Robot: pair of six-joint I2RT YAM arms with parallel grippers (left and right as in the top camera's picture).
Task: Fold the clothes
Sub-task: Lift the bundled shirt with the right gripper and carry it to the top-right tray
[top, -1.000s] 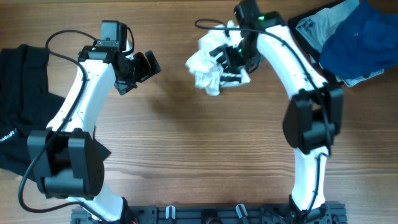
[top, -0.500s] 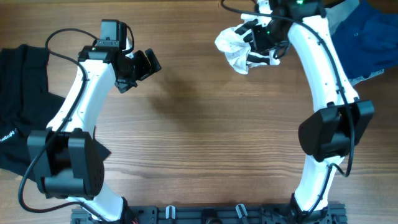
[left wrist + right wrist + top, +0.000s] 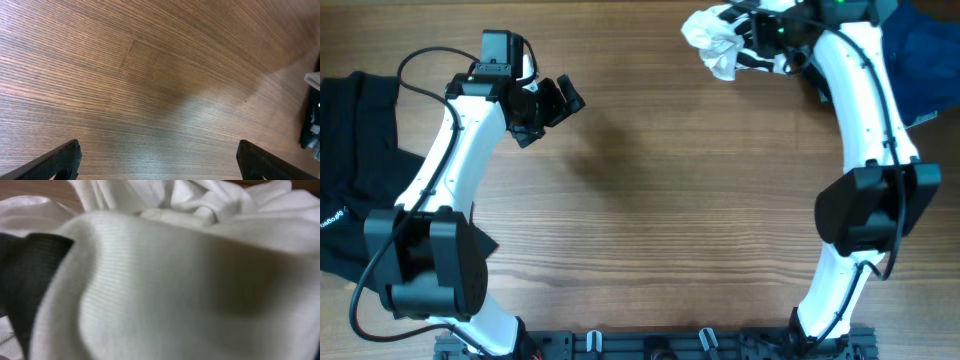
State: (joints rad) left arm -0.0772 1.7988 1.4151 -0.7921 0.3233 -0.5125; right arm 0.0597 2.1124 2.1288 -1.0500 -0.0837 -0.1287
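A crumpled white T-shirt (image 3: 715,40) hangs bunched at the top of the overhead view, held up off the table. My right gripper (image 3: 752,45) is shut on the white T-shirt; the fabric (image 3: 190,280) fills the right wrist view and hides most of the fingers. My left gripper (image 3: 552,103) is open and empty above bare wood at the upper left; its two fingertips (image 3: 160,162) show wide apart over the table. A black garment (image 3: 350,180) lies at the left edge. A dark blue garment (image 3: 920,60) lies at the top right corner.
The wooden table (image 3: 650,220) runs across the middle between the arms. The black garment (image 3: 480,240) also shows beside the left arm's base. A black rail (image 3: 650,345) runs along the front edge.
My right gripper has carried the white T-shirt up and to the right, toward the table's far edge. The left arm has stayed nearly still.
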